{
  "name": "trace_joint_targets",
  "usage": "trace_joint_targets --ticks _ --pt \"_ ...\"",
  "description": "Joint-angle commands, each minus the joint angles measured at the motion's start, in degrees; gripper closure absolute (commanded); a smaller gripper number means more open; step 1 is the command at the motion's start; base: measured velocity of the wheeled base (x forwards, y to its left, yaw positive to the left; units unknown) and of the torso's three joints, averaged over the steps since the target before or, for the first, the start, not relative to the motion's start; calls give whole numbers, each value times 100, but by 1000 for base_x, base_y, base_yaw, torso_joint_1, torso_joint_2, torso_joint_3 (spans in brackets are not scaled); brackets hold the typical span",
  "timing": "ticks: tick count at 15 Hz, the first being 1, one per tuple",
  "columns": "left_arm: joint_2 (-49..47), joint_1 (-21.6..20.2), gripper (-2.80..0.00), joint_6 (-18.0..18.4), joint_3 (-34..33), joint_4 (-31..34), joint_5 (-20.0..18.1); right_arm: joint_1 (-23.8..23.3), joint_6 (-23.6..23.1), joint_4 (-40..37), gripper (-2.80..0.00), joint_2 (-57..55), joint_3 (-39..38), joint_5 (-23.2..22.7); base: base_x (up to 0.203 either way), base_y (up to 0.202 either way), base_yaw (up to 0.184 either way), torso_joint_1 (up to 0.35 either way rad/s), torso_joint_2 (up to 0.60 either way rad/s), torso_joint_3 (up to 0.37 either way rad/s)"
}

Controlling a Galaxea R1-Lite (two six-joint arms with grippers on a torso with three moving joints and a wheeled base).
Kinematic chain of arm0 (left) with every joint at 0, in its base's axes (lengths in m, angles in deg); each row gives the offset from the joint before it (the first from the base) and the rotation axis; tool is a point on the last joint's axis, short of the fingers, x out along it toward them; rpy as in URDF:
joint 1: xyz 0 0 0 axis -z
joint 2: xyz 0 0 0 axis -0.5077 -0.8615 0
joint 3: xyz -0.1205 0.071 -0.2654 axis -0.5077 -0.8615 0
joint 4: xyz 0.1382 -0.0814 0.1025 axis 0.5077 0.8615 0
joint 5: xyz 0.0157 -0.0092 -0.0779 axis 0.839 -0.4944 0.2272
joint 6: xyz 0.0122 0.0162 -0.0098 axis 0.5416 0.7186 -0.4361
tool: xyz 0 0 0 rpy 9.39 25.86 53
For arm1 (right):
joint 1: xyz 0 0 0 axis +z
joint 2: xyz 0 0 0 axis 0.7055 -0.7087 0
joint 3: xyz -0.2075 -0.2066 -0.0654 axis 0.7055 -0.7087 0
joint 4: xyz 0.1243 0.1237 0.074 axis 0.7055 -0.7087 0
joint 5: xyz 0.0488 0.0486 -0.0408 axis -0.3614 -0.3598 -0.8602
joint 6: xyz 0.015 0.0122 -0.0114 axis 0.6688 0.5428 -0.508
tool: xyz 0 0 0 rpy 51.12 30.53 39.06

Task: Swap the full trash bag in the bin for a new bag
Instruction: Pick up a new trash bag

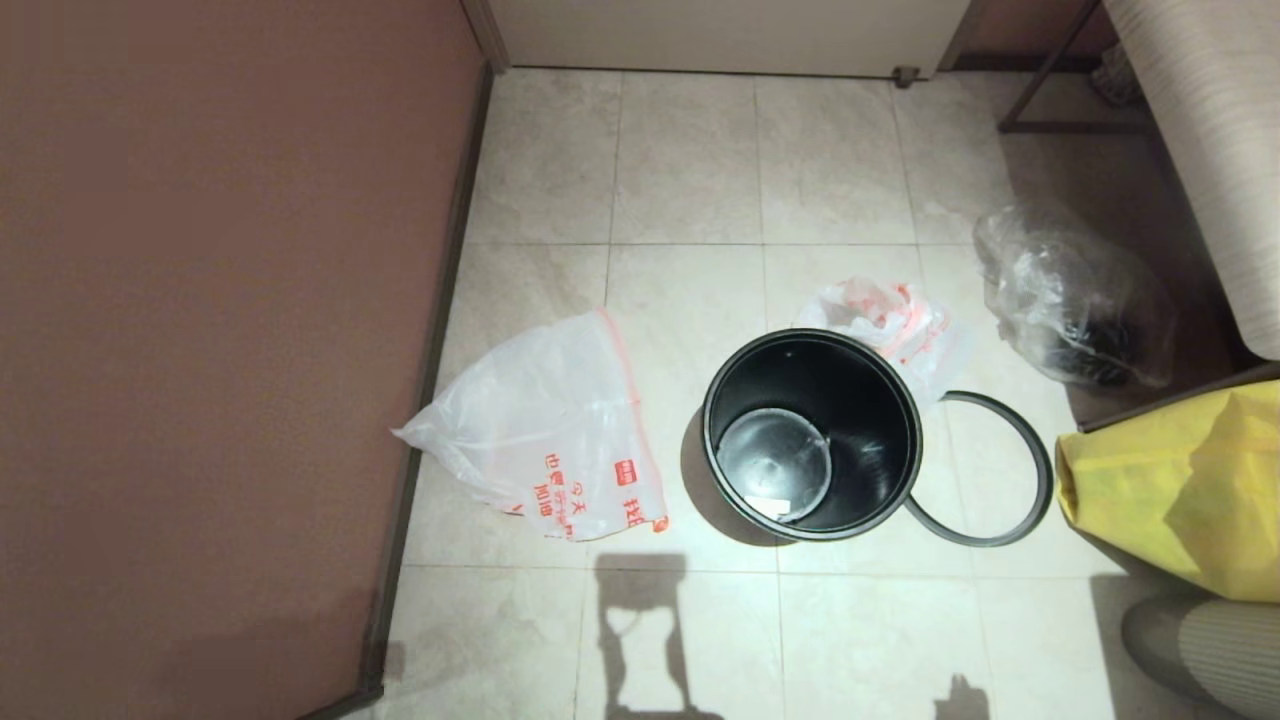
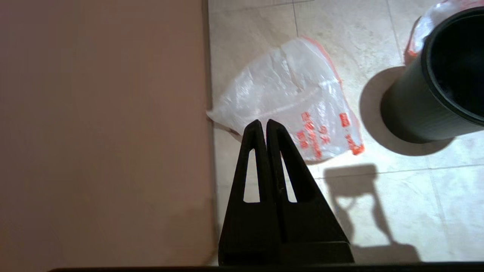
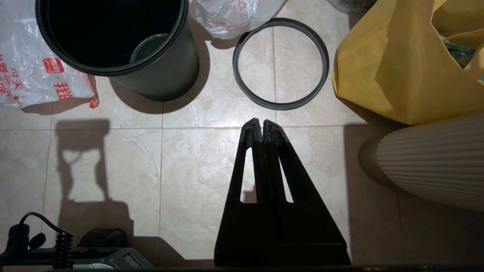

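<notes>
Bin (image 1: 812, 436): a small round black pail standing upright on the tiled floor (image 1: 690, 170), mouth open, with no bag in it; its glossy bottom shows.
Grey ring (image 1: 985, 470): off the bin, lying flat on the floor on the bin's right side, its edge touching or just beside the bin's wall.
New bag (image 1: 545, 430): limp white plastic with an orange-red rim band and red print, spread flat on the floor to the left of the bin, apart from it, one corner reaching the brown wall (image 1: 200, 330).
Full bag (image 1: 880, 318): white and red, bunched up just behind the bin on its far right side, against the bin's wall.
Clear bag (image 1: 1075, 300): dark things inside, farther right of the bin, beyond the ring.
Yellow bag (image 1: 1180, 490): right of the ring, well apart from the bin.
Left gripper (image 2: 263, 124): fingers pressed together, holding nothing, in the air on the near side of the new bag, left of the bin.
Right gripper (image 3: 262, 124): fingers pressed together, holding nothing, above bare floor on the near side of the ring, near-right of the bin.
</notes>
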Motion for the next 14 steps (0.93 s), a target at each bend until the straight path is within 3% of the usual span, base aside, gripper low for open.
trace_joint_targets --ticks 1,3,4,6,7,9,13,14 --pt "-1439 -6 0 339 567 -154 8 2 -2 -1 0 -14 0 1 0 0 0 0 0 0" --pt "-2637 63 0 714 1108 -513 146 2 4 -1 0 -14 0 1 0 0 0 0 0 0" --pt "-3291 256 0 890 1369 -666 395 2 -3 -1 0 -14 0 1 0 0 0 0 0 0" --pt "-4562 1066 0 1131 1774 -823 1425 2 3 -1 0 -14 0 1 0 0 0 0 0 0" --pt "-5239 1496 0 1157 1935 -880 2015 2 4 -1 0 -14 0 1 0 0 0 0 0 0" --pt "-6734 1890 0 1034 2359 -1027 2747 2 -3 -1 0 -14 0 1 0 0 0 0 0 0" --pt "-9529 2156 0 812 4102 -1239 3452 2 2 -1 0 -14 0 1 0 0 0 0 0 0" --pt "-10042 2175 -280 787 4844 -1208 3542 2 1 -1 0 -14 0 1 0 0 0 0 0 0"
